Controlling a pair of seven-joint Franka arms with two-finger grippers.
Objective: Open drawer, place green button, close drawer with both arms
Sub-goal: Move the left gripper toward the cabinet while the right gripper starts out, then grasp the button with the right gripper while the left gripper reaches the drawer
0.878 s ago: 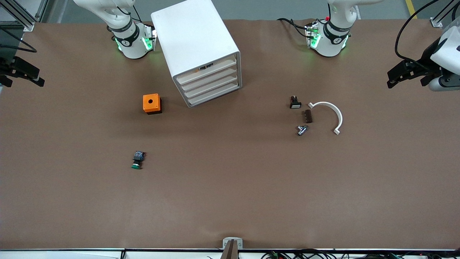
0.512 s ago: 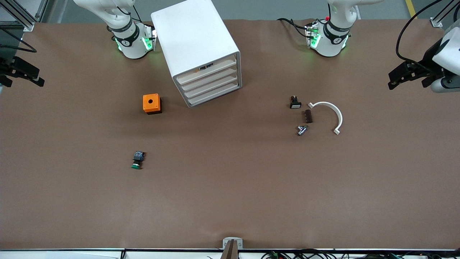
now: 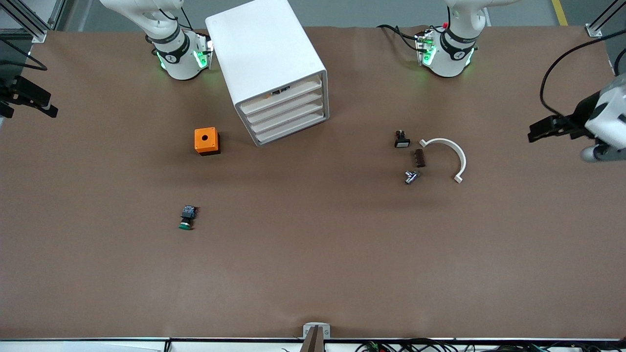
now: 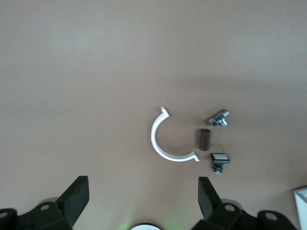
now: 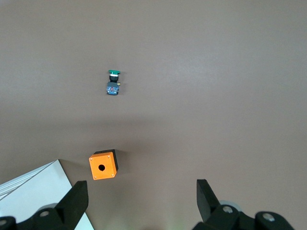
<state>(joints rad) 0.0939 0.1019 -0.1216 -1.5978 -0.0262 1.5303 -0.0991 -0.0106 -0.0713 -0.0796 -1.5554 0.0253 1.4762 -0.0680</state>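
The white cabinet (image 3: 266, 58) stands near the right arm's base, with four cream drawers, all shut. The third drawer down (image 3: 288, 120) is shut. The button (image 3: 186, 218), green cap and black-blue body, lies on the table nearer the front camera than the orange box; it also shows in the right wrist view (image 5: 113, 82). My left gripper (image 3: 543, 131) hangs open and empty over the left arm's end of the table; the left wrist view shows it open (image 4: 142, 191). My right gripper (image 3: 29, 100) hangs open and empty over the right arm's end; the right wrist view shows it open (image 5: 142, 194).
An orange box with a hole (image 3: 207, 141) sits beside the cabinet. Toward the left arm's end lie a black-and-white switch (image 3: 401, 140), a brown piece (image 3: 419, 158), a small metal part (image 3: 411, 176) and a white curved bracket (image 3: 452, 156).
My left gripper has swung lower in the front view and turned, still over the left arm's end of the table. My right gripper has barely shifted. Nothing on the table moved.
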